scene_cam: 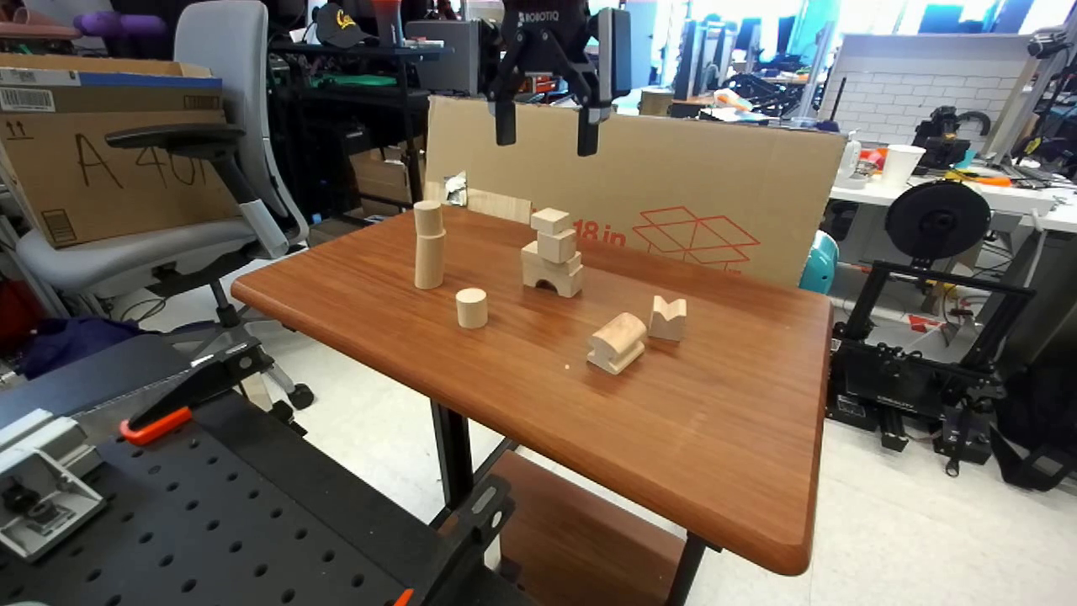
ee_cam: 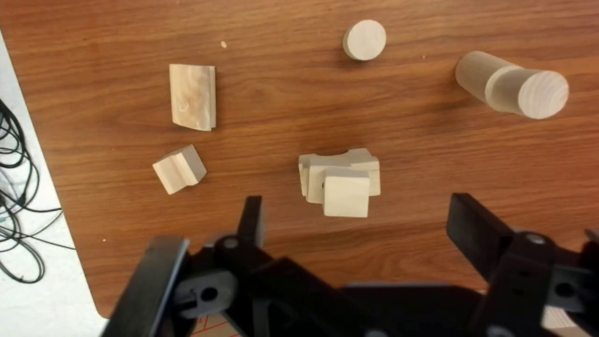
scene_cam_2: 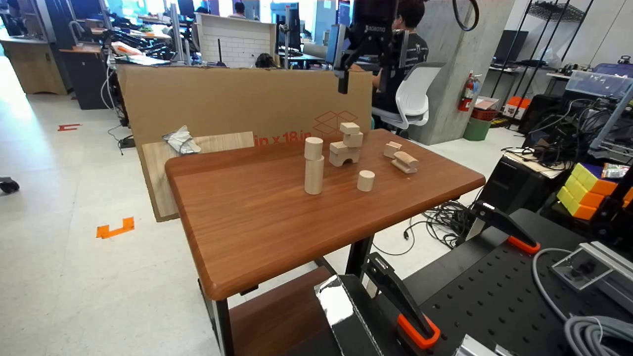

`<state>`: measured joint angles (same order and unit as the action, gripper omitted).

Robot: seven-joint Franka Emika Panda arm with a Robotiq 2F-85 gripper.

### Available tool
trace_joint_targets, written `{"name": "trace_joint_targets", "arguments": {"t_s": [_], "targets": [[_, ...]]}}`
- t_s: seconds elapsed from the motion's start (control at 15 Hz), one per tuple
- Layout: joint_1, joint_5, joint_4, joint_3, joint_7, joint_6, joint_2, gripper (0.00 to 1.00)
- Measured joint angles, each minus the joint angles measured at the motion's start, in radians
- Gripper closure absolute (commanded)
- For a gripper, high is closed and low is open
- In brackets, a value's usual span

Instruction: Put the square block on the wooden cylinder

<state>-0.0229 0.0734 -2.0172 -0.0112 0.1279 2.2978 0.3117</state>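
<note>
Two black clamps (scene_cam_2: 401, 296) with orange ends are among the nearest things in both exterior views, at the edge of a dark perforated board (scene_cam: 353, 539). Beyond it is the brown wooden surface (scene_cam: 715, 438), bearing, front to back in an exterior view, a curved-top block (scene_cam: 618, 343), a notched block (scene_cam: 667, 318) and a short round piece (scene_cam: 472, 308). Farther back, the square block (scene_cam: 551, 220) tops a stack, resting on another pale block (scene_cam: 556, 247), with an arched block (scene_cam: 551, 271) at the bottom. Well apart from the stack stands the wooden cylinder (scene_cam: 430, 246), upright, a seam showing a shorter length set slightly off-centre on a taller one. Over the surface hangs the end effector (scene_cam: 547, 141), its fingers (scene_cam: 588, 136) spread wide, with ROBOTIQ legible in white on its black body in both exterior views. Off to the side, a grey chair (scene_cam: 223, 50) carries a carton (scene_cam: 118, 202) with "A 40" handwritten in black, further strokes after it being unclear, plus a barcode label (scene_cam: 28, 100) and printed upward arrows. Behind the surface stands a cardboard sheet (scene_cam: 715, 168); its red print (scene_cam_2: 282, 139) reads "in x 18 in" in an exterior view, near a line drawing of an open box. Farther still, a dark cap (scene_cam: 341, 29) shows yellow script too small to read surely.
</note>
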Motion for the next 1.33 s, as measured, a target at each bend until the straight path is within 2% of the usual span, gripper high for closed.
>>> {"name": "trace_joint_targets", "arguments": {"t_s": [0.6,1.33], "targets": [[0.001,-0.001,0.112,0.0,0.002,-0.024,0.139,0.0],[-0.006,-0.002,0.184,0.004,0.002,-0.11,0.21,0.0]]}}
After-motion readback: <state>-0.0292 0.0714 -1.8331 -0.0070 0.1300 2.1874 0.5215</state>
